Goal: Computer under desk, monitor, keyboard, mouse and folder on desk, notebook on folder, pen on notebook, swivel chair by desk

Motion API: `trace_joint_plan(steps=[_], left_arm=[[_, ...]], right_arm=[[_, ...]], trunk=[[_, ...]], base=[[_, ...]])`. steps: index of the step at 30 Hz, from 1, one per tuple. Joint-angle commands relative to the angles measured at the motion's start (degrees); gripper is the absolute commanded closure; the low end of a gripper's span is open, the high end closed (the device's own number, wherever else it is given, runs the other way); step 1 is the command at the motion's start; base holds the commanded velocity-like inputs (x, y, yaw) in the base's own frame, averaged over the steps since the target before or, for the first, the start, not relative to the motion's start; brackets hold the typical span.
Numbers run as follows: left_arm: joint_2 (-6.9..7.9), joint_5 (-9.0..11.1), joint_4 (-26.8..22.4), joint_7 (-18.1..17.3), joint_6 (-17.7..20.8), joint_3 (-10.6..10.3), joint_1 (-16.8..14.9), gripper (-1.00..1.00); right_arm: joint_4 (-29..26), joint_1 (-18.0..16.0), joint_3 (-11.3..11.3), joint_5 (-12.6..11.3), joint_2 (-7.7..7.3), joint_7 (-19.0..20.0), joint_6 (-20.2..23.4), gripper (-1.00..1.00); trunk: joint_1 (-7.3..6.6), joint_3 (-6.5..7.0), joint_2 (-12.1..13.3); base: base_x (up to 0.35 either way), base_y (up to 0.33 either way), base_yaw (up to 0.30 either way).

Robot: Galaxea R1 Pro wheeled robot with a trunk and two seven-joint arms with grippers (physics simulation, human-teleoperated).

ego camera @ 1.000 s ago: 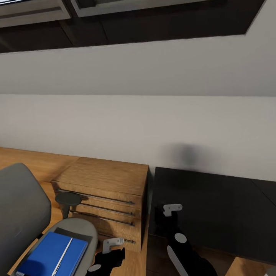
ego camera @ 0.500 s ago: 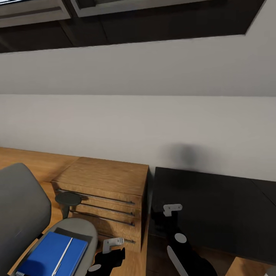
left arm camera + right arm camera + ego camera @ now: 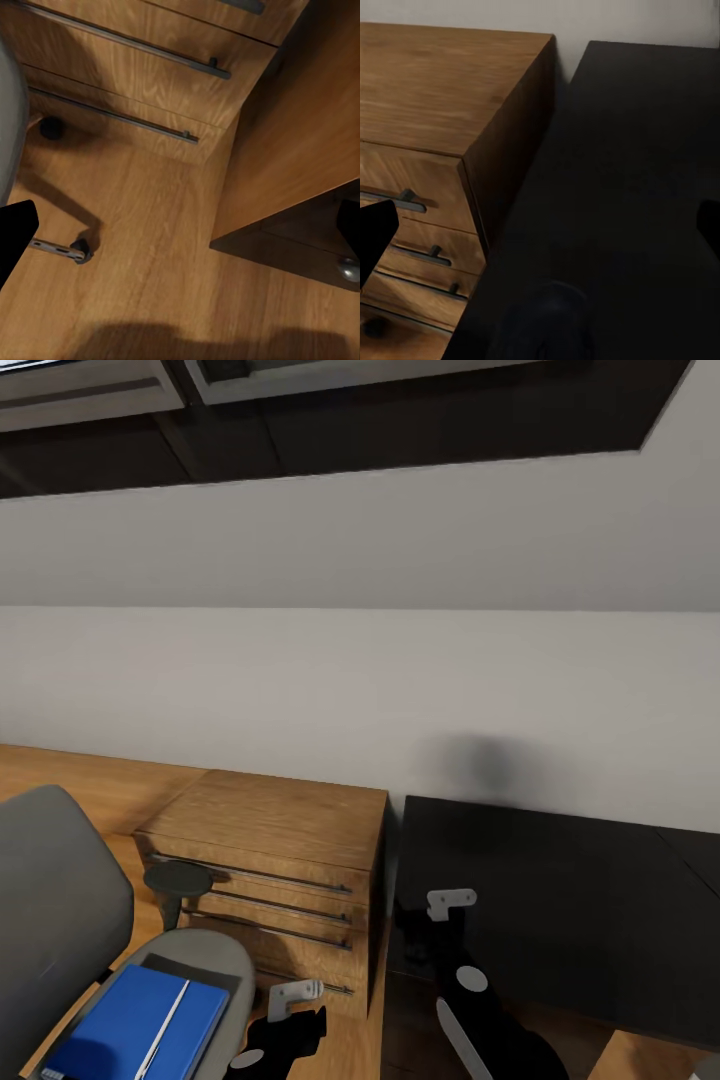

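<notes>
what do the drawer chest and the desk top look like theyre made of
Drawer chest: light wood or wood veneer, matte, going by the visible grain; slim dark bar handles look like metal. Desk: smooth black top with no grain, probably laminate or lacquered board; its faint sheen leaves the finish open.

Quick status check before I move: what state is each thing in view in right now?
folder: lying flat on the swivel chair seat, not yet moved.
pen: resting on the folder.
notebook: under the folder, far edge showing.
wooden drawer chest: all drawers shut.
desk: top bare where visible.
left end effector: empty, open.
right end effector: empty, open, above the desk.
</notes>
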Motion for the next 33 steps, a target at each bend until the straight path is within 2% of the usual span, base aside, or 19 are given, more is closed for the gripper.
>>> trace_joint_plan(steps=[1, 5, 13, 20, 24, 25, 33], left_arm=[[0.06, 0.4, -0.1, 0.5, 0.1, -0.2, -0.1, -1.00], [0.06, 0.4, -0.1, 0.5, 0.1, -0.2, -0.1, -1.00], [0.03, 0.4, 0.0, 0.5, 0.2, -0.2, -0.1, -1.00], [-0.02, 0.4, 0.0, 0.5, 0.2, -0.3, -0.1, -1.00], [-0.03, 0.6, 0.6, 0.5, 0.2, -0.3, -0.1, -1.00], [-0.03, 0.5, 1.6, 0.5, 0.2, -0.1, -0.1, -1.00], [-0.03, 0.7, 1.8, 0.6, 0.2, 0.1, -0.1, -1.00]], right_arm=[[-0.8, -0.1, 0.2, -0.3, -0.05, -0.5, 0.2, -1.00], [-3.2, -0.1, 0.2, -0.3, -0.20, -1.5, 0.2, -1.00], [-4.6, -0.1, 0.3, -0.5, 0.08, -9.8, 0.1, -1.00], [-4.5, -0.1, 0.3, -0.6, 0.15, -10.0, 0.1, -1.00], [-3.5, -0.1, 0.3, -0.5, 0.21, -10.0, 0.1, -1.00], [-1.2, -0.1, 0.4, -0.4, 0.30, -9.9, 0.1, -1.00], [-0.8, -0.1, 0.4, -0.4, 0.35, -9.9, 0.0, -1.00]], trunk=[[0.00, -0.07, 0.0], [0.00, -0.07, 0.0], [0.00, -0.07, 0.0], [0.00, -0.07, 0.0], [0.00, -0.07, 0.0], [0.00, -0.07, 0.0], [0.00, -0.07, 0.0]], base=[[0.000, 0.000, 0.000], [0.000, 0.000, 0.000], [-0.053, 0.020, 0.000], [-0.309, 0.028, 0.000], [-0.315, -0.137, 0.000], [-0.299, -0.199, 0.000], [-0.302, -0.176, 0.000]])
